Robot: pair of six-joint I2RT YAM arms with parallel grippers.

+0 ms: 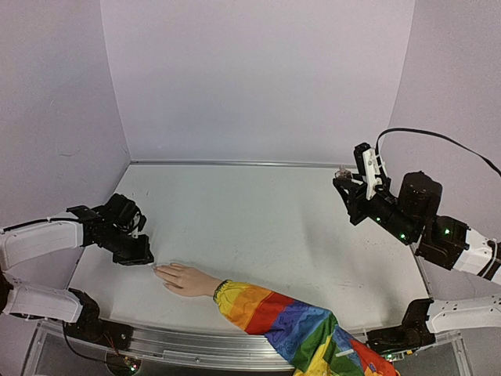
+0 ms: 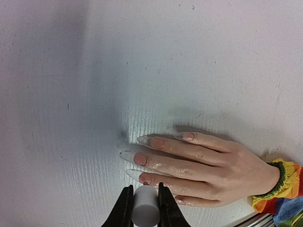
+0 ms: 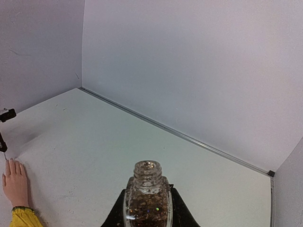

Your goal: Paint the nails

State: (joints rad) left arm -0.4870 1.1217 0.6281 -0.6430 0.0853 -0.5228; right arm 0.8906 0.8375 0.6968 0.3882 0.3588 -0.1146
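Observation:
The pale mannequin hand [image 1: 188, 280] lies flat on the table, its rainbow sleeve [image 1: 290, 321] trailing to the front right. Its nails [image 2: 129, 155] are long, clear and pointed. My left gripper [image 2: 145, 195] is shut on a white cylindrical brush cap [image 2: 145, 207], just to the left of the fingertips. The dark brush tip [image 2: 146, 183] touches the nail of the finger nearest the jaws. My right gripper [image 3: 147, 210] hangs raised at the far right and is shut on an uncapped clear bottle [image 3: 147, 198] of brown glitter polish, held upright.
Lilac walls [image 1: 258, 78] close off the back and both sides of the white table [image 1: 258, 219]. A metal rail [image 1: 188, 338] runs along the front edge, where the sleeve hangs over. The hand [image 3: 15, 182] shows small at the right wrist view's lower left.

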